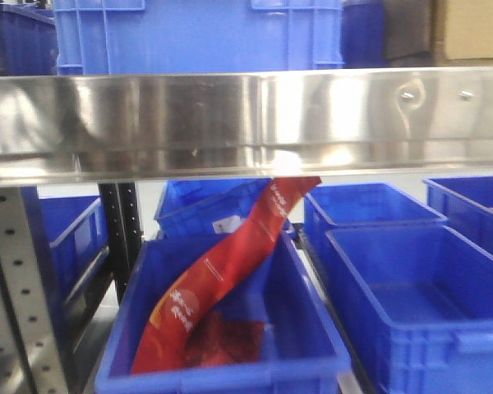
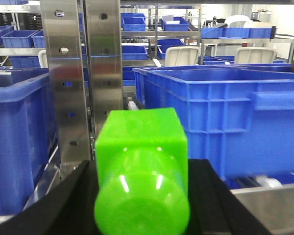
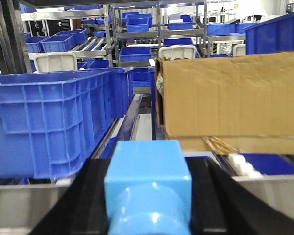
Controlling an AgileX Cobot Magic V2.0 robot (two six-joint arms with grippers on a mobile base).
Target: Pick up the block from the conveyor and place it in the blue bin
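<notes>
A bright green block (image 2: 142, 161) sits between black fingers (image 2: 73, 205) on the left and a pale blue block (image 3: 148, 186) on the right, amid plain blue bins (image 2: 220, 117), a red packet (image 1: 222, 279) printed yellow, a brown carton (image 3: 230, 95) and a shiny silver rail (image 1: 246, 115).

Green block (image 2: 142, 171) glossy plastic, box (image 3: 230, 95) matt cardbd.
</notes>
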